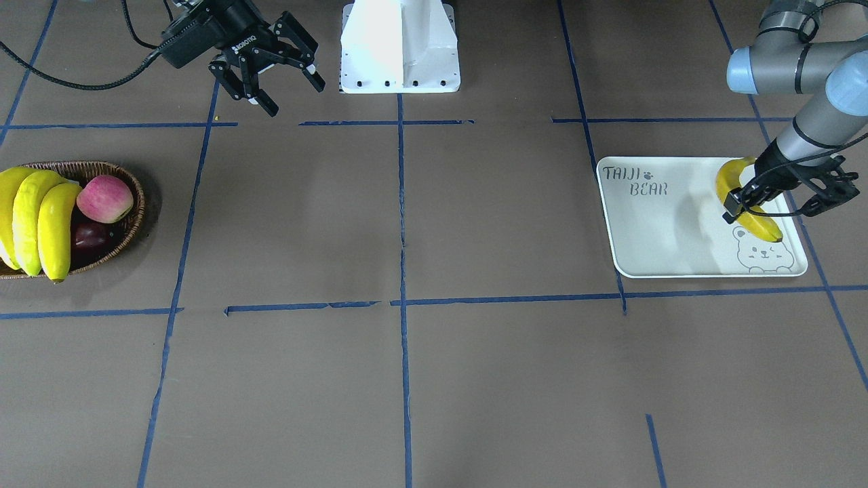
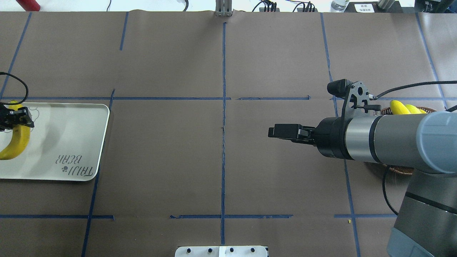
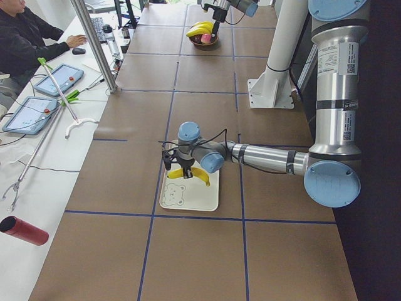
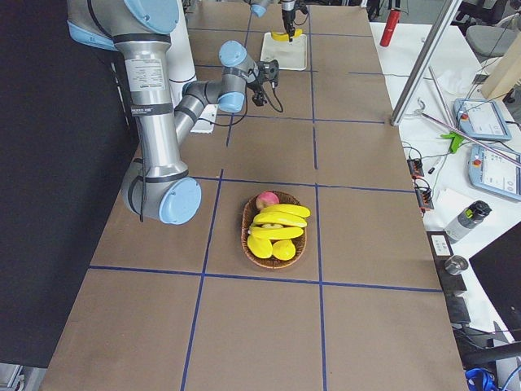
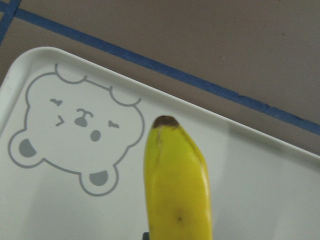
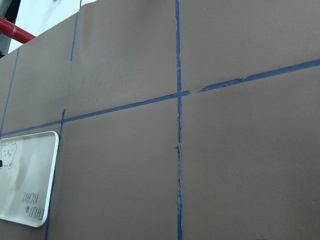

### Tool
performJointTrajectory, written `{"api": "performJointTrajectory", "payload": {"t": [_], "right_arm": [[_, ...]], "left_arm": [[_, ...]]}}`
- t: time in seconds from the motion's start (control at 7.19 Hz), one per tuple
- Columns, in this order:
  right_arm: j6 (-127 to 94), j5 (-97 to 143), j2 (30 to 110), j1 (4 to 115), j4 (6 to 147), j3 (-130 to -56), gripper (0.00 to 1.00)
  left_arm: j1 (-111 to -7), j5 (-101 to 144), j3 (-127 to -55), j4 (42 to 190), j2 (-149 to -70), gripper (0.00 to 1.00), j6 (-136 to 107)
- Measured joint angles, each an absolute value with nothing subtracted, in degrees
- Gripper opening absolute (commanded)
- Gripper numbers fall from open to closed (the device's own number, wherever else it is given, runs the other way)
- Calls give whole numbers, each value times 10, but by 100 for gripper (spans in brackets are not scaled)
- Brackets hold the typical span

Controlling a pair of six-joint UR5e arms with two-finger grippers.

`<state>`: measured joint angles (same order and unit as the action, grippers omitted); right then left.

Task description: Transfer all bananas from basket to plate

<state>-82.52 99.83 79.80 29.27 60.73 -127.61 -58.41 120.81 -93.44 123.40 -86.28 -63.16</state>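
Three yellow bananas (image 1: 41,217) lie side by side in the brown wicker basket (image 1: 132,224) at the table's right end, also seen as bananas (image 4: 277,228) in the right side view. A fourth banana (image 1: 763,227) is over the white plate (image 1: 651,230), beside its bear drawing. My left gripper (image 1: 742,202) is shut on that banana's middle. In the left wrist view the banana (image 5: 177,190) sticks out low over the plate (image 5: 260,175). My right gripper (image 1: 295,99) hangs open and empty near the robot's base, well away from the basket.
A pink apple (image 1: 105,198) and a dark fruit (image 1: 91,237) share the basket. The white robot base (image 1: 400,47) stands at the table's middle edge. Blue tape lines cross the brown table. A seated person (image 3: 25,37), tablets and a red cylinder (image 3: 25,231) are on the side bench.
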Motion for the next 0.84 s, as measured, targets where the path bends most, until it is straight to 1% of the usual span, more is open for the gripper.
{"api": "performJointTrajectory", "payload": {"t": [0.14, 0.28, 0.42, 0.56, 0.84], "right_arm": [[-825, 998, 798, 293, 607, -1276, 100], [-825, 998, 798, 294, 607, -1276, 100], [-825, 998, 798, 295, 607, -1276, 100], [-824, 1001, 799, 298, 607, -1276, 100], [-821, 1017, 803, 315, 613, -1276, 100]], "left_arm": [[-596, 1205, -919, 1234, -863, 0, -603], [-604, 1204, -910, 1235, -863, 26, -585], [-607, 1203, -905, 1235, -864, 69, -578], [-608, 1203, -903, 1234, -867, 100, -576], [-609, 1203, -903, 1235, -871, 100, -577]]}}
